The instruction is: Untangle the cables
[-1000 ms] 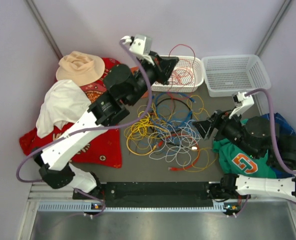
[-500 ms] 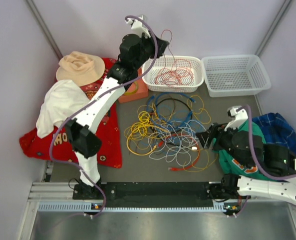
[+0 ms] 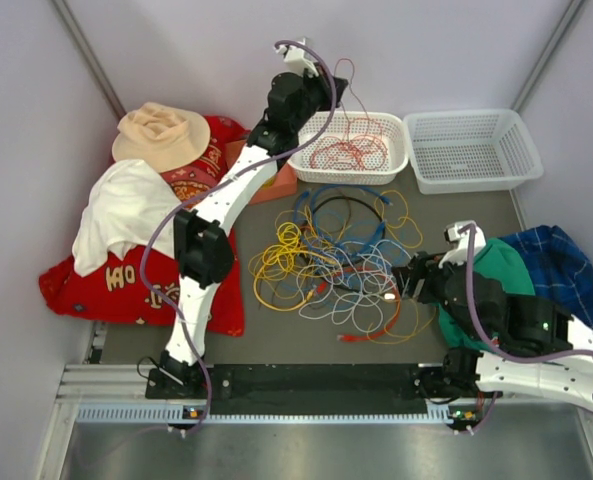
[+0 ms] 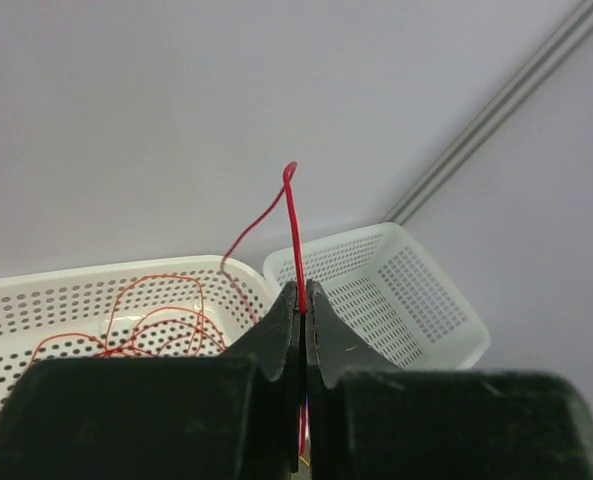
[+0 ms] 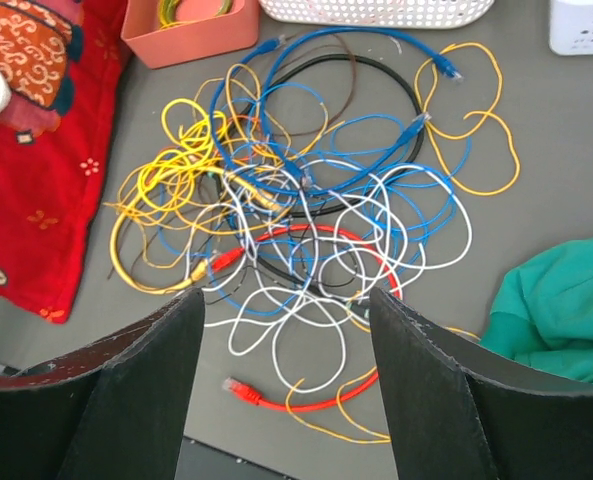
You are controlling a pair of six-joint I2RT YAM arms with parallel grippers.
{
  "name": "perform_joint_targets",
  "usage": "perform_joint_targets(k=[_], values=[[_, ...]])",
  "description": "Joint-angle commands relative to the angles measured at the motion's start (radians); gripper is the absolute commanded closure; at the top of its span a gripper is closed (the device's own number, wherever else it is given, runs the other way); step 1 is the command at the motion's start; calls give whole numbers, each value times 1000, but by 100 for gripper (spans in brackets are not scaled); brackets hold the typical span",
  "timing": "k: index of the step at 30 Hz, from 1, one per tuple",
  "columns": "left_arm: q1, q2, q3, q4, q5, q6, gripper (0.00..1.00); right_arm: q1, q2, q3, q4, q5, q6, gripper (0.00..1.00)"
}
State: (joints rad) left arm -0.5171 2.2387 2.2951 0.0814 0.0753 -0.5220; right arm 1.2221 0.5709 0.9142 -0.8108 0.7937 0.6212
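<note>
Yellow, blue, white, black and red-orange are seen in the tangled thin cables (image 5: 296, 230) on the dark grey worktop (image 5: 576, 150). A red fabric cloth (image 5: 36, 200) is patterned with small flowers. A perforated plastic basket (image 3: 471, 183) is coloured white.

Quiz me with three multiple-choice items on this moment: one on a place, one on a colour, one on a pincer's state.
1. The held cable in the left pincer trails down into:
A. the left basket
B. the right basket
C. neither basket

2. The held cable is:
A. blue
B. yellow
C. red

3. The right pincer is:
A. shut on a yellow cable
B. open, holding nothing
C. shut on a white cable

Answers:
1 A: its loops lie in the left basket, none in the right basket.
2 C: a thin red strand rises from the shut jaws.
3 B: its fingers stand apart above the cable pile.
</note>
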Motion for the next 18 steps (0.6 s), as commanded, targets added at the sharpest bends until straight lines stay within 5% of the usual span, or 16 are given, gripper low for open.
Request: perform_joint_targets(k=[1,2,3,5,11,18], values=[[37,54,44,106,-23,2,100,8,-14,-20,67,58,-43,34],[42,65,44,104,-19,1,96,8,-9,-23,74,64,-47,34],[48,82,44,98,-14,-4,54,10,-2,-24,81,68,-54,33],[54,87,38,86,-12,-29,1,8,12,-23,93,78,-67,21],[62,-54,-95,115,-28,-42,1,8,98,12,93,82,-78,7],[5,-552,-666,37,-104,-133,1,8,208,-27,150,19,-80,9]])
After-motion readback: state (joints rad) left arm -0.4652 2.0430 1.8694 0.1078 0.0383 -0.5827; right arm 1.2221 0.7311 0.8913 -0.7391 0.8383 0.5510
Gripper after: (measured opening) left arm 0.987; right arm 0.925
